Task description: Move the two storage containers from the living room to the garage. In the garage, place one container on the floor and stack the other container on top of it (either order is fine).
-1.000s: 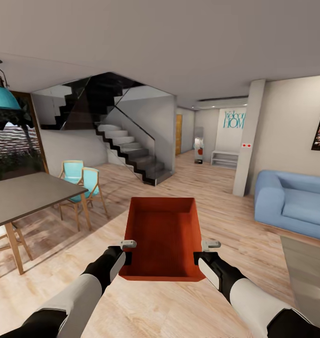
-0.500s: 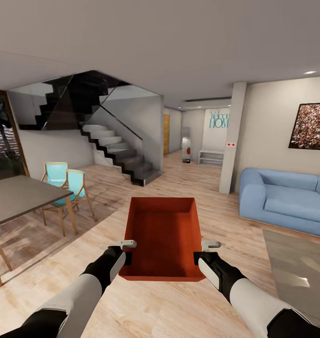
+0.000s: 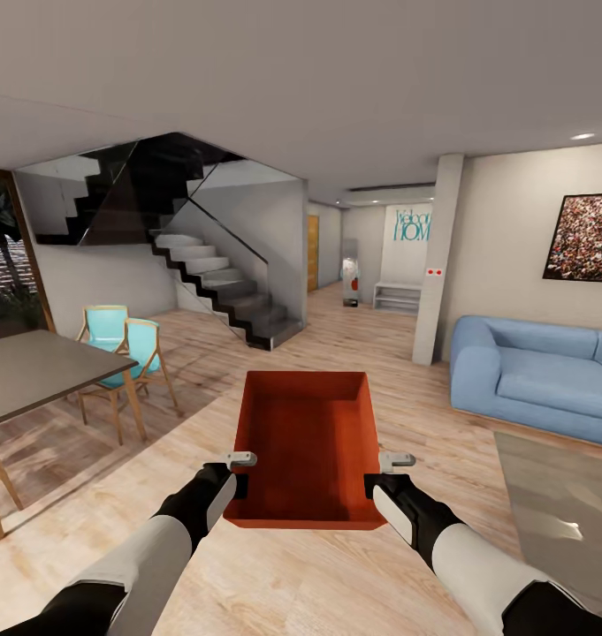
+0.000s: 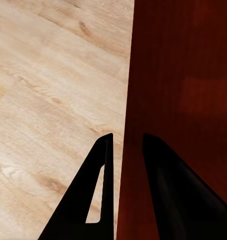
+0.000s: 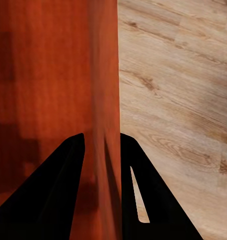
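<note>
**A:** Where is the bin right now?

**B:** One storage container [image 3: 305,446], orange-red and open-topped, is carried out in front of the robot above the light wood plank floor [image 3: 274,583] of the living room. The left claw [image 3: 236,470] is pinched onto its left wall near the close corner, and the right claw [image 3: 387,472] is pinched onto the right wall. In the left wrist view that wall runs between the two dark fingers [image 4: 96,200]; the right wrist view shows the same, with the wall clamped between its fingers [image 5: 53,195]. Both claws are closed down to the thickness of the wall.

**A:** So what worries you?

**B:** The grip sits at the near end only. The far end of the container hangs out unsupported, so I'd judge a hard stop or a sharp turn of the base could make it tip forward and slide out of the claws. The walls flare slightly, which could help it slip.

**A:** Anything in the way?

**B:** The dining table [image 3: 35,375] and teal chairs [image 3: 128,344] lie to the left, the blue sofa [image 3: 535,375] to the right, the staircase [image 3: 221,283] ahead. Swinging wide could knock the container against one of them. The garage isn't in sight, and neither is the second container.
</note>
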Motion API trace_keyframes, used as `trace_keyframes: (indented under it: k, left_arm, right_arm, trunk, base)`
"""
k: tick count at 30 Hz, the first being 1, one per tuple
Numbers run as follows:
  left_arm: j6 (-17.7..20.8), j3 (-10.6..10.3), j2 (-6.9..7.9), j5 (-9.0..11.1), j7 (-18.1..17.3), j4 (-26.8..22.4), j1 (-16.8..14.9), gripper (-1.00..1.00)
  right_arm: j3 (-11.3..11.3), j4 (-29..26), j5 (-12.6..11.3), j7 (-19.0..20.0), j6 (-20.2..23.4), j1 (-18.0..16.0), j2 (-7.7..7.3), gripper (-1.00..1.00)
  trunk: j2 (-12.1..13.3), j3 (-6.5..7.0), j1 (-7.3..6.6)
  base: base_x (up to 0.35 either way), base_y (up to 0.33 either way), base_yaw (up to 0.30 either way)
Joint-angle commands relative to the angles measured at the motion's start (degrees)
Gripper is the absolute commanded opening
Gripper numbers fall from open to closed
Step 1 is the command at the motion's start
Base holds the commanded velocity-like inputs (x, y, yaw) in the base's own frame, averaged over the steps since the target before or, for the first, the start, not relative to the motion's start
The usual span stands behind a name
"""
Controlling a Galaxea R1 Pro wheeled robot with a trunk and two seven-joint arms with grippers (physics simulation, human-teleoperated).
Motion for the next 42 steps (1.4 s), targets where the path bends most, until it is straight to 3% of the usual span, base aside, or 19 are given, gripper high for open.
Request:
trace_keyframes:
  k: [1, 9, 42]
  left_arm:
    - [0.7, -0.27, 0.03, -1.75, 1.19, -0.07, 0.03, -1.0]
    - [0.7, -0.26, 0.03, -1.76, 1.19, -0.07, 0.03, -1.0]
    - [0.78, -0.26, 0.03, -1.74, 1.19, -0.07, 0.03, -1.0]
  right_arm:
    - [-0.75, -0.16, 1.39, -0.58, 0.49, -0.14, -0.06, -1.0]
    - [-0.75, -0.16, 1.39, -0.58, 0.49, -0.14, -0.05, -1.0]
    - [-0.75, -0.16, 1.39, -0.58, 0.49, -0.14, -0.04, -1.0]
  trunk:
    - [-0.1, -0.11, 0.02]
    - [-0.1, -0.11, 0.02]
    - [-0.1, -0.11, 0.02]
  base:
    - [0.0, 0.0, 0.0]
    - [0.108, 0.0, 0.0]
    - [0.32, 0.0, 0.0]
